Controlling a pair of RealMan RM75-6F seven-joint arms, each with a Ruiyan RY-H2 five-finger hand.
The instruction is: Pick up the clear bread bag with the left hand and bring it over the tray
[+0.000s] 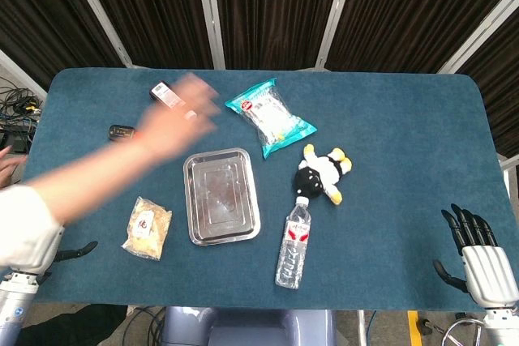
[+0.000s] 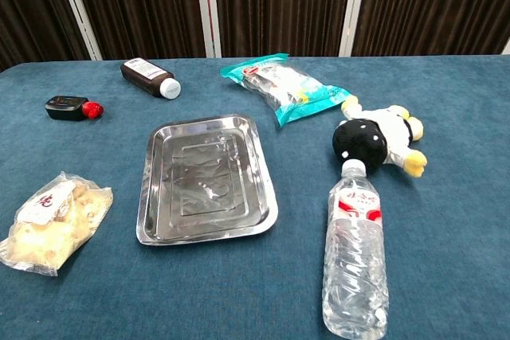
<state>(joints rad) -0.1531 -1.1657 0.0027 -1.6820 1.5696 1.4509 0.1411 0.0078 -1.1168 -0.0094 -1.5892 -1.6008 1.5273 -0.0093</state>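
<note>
step: i judge the pick has not begun; nothing of mine touches the clear bread bag [image 1: 147, 229] yet.
landmark: the steel tray [image 1: 251, 200] lies flat mid-table, and i place everything against it.
bread bag: it lies flat just left of the tray, level with the tray's near half, apart from its rim; label up, pale bread inside.
left hand: my left hand [image 1: 71, 252] shows only at the near left table edge, well left of the tray and near the bag's left side; dark fingertips poke out and hold nothing, but how far the fingers are spread i cannot tell.
right hand: my right hand [image 1: 478, 253] hovers over the near right corner, far right of the tray, fingers apart and empty.
intruder: a person's arm [image 1: 122, 160] sweeps, blurred, over the table left of the tray, reaching toward the far side; it shows in the head view only.
other items: teal snack pack [image 1: 270, 115] beyond the tray's far right corner; plush toy [image 1: 322, 174] right of the tray; water bottle [image 1: 293, 244] off its near right corner; dark bottle [image 2: 150, 77] and small black device [image 2: 72, 107] beyond its far left.
next move: i'd wait for the arm to clear, bring the left hand over the bag, close on the crinkly film without crushing, lift, then carry rightward over the tray.
</note>
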